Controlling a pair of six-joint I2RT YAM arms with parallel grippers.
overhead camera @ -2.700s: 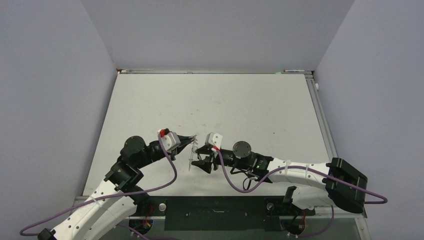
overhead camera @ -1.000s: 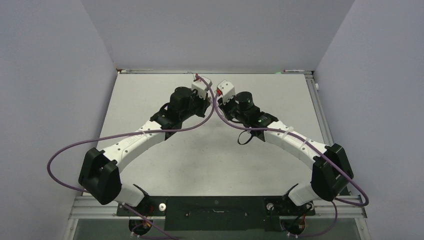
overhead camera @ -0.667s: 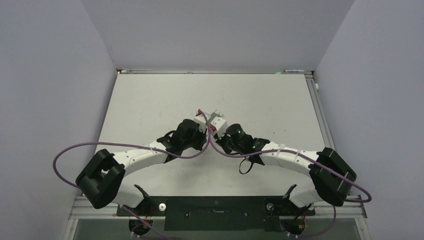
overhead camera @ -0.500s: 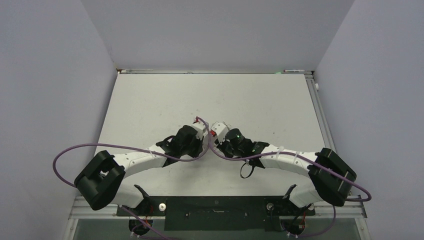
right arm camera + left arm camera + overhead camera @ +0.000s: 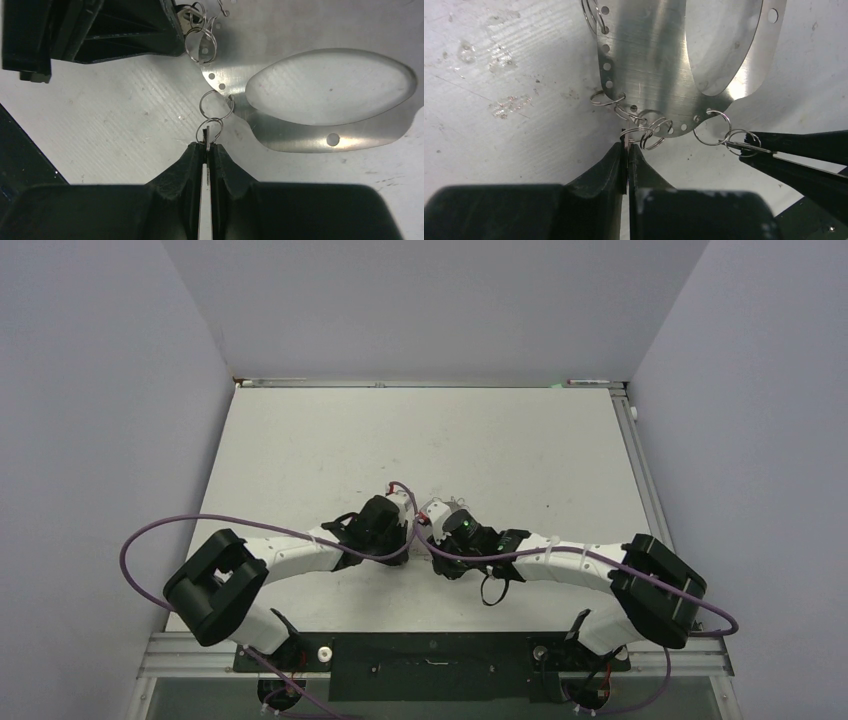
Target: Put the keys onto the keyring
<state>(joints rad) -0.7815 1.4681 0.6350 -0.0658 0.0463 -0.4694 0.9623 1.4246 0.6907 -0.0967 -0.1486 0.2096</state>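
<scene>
The keyring [image 5: 649,65], a flat silvery hoop with holes along its rim, lies low over the white table; I cannot tell if it rests on it. Several small wire loops [image 5: 706,127] hang from the rim. My left gripper [image 5: 627,145] is shut on a thin silver key blade seen edge-on, threaded in one loop. My right gripper [image 5: 207,145] is shut on another thin key blade hanging from a loop chain [image 5: 216,105] on the keyring [image 5: 300,135]. Each view also shows the other arm's fingers [image 5: 804,150] [image 5: 130,35]. From above, the two wrists [image 5: 418,520] meet and hide the hoop.
The scuffed white table [image 5: 500,440] is walled on three sides. Purple cables [image 5: 200,525] loop from both arms. Both arm bases sit at the near edge [image 5: 430,650].
Both arms have come down together over the middle of the table, wrists still side by side. The left grip stays shut; the right grip has closed.
</scene>
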